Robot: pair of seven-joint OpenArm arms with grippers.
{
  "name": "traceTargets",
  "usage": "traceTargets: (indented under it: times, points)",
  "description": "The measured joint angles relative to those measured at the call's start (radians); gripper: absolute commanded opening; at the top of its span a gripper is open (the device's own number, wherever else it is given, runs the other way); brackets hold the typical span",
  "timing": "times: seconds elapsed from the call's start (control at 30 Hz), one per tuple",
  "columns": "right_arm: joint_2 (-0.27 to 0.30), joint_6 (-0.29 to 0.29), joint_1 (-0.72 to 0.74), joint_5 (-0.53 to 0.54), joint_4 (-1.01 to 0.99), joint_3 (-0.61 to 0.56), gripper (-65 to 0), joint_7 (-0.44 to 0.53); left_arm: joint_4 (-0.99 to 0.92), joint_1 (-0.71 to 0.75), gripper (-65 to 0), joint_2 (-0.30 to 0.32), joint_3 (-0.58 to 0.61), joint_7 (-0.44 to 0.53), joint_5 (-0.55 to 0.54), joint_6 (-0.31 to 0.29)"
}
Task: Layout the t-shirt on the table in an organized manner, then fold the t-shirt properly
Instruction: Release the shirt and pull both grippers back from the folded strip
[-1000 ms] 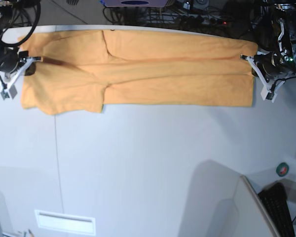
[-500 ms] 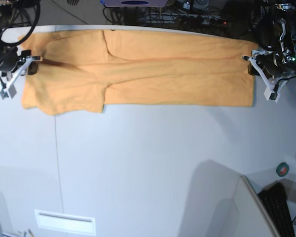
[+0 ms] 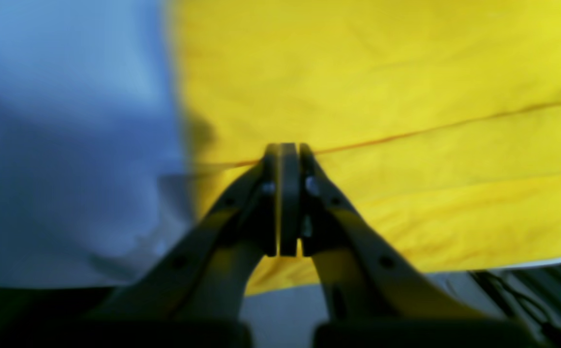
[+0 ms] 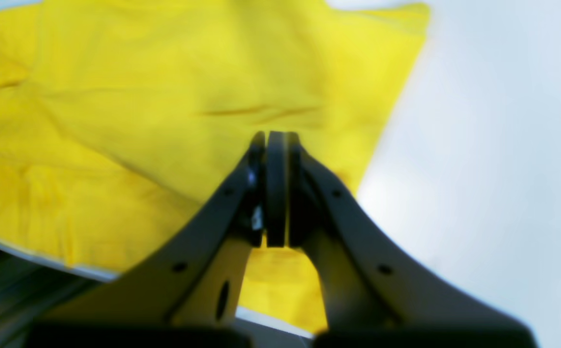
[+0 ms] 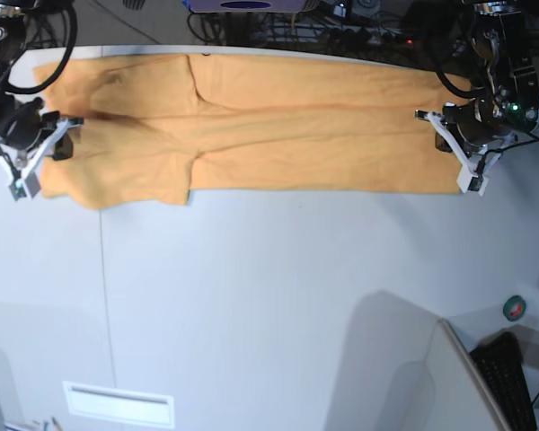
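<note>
1. T-shirt (image 5: 251, 126) lies along the far edge of the table (image 5: 269, 296), folded lengthwise into a long band
2. Judged soft, light and limp; best pinched through both layers at its short ends
3. Left gripper (image 3: 287, 147) and right gripper (image 4: 274, 135): jaws together over the ends, no cloth visibly caught
4. A white open bin partly in view

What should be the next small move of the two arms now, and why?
Probably lift both ends together and carry them toward the near edge. The t-shirt lies as a long band on the table, already folded lengthwise. The left gripper and the right gripper are shut over its two ends at the fold line; whether they pinch cloth is unclear.
</note>
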State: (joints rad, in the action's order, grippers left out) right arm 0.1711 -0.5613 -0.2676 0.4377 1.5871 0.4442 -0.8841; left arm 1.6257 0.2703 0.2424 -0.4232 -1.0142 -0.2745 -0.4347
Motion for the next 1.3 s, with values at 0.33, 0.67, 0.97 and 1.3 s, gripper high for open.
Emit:
traceTargets:
  times: [0.33, 0.67, 0.97, 1.3]
  points:
    - [0.014, -0.005, 0.086, 0.014, -0.342, -0.053, -65.0, 0.165, -0.32, -0.142, -65.0, 0.021, 0.077, 0.136, 0.011, 0.016]
    - [0.082, -0.011, 0.281, 0.012, -0.591, -0.053, -65.0, 0.256, -0.648, -0.417, -65.0, 0.026, 0.225, 0.291, -0.037, 0.05]
    - [0.111, 0.004, 0.263, -0.005, -0.421, -0.048, -65.0, 0.237, -0.497, -0.384, -65.0, 0.027, 0.249, 0.159, -0.001, 0.132]
    - [0.122, 0.002, 0.499, -0.015, -0.566, -0.058, -31.2, 0.244, -0.288, -0.303, -65.0, 0.044, -0.037, 0.078, 0.006, 0.14]
